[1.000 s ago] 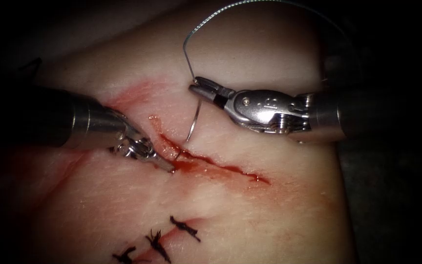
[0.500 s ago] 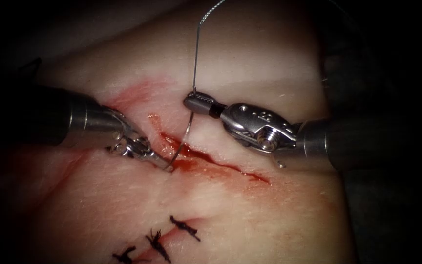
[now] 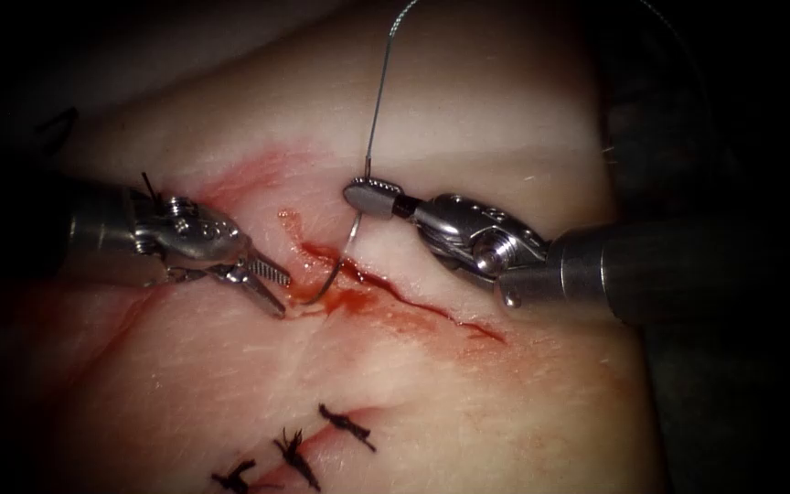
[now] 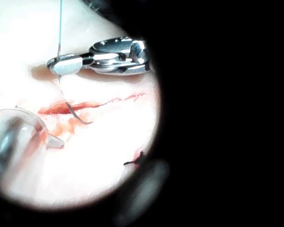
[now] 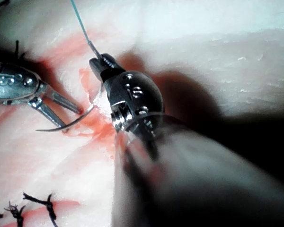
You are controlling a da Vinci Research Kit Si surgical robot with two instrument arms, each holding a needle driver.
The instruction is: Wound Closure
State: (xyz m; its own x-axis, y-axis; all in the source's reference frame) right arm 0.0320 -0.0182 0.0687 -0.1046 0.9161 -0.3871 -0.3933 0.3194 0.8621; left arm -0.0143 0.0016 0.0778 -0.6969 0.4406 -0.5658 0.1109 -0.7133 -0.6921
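right tool point(image 3: 369, 196) is clamping the needle point(image 3: 345, 258) near its thread point(image 3: 378, 87) end | needle tip is sitting free of the cut point(image 3: 395, 295), by the left tool's jaws | left tool point(image 3: 262, 280) is standing apart-jawed, empty, just left of the cut | earlier stitches point(image 3: 345, 425) are lying below the cut; cut is gaping unclosed

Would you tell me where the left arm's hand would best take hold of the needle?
Probably the exposed stretch behind the needle tip, coming from the left of the cut. The right hand is shut on its thread end; the curve sweeps toward the open, empty left hand, tip seemingly out of the tissue.
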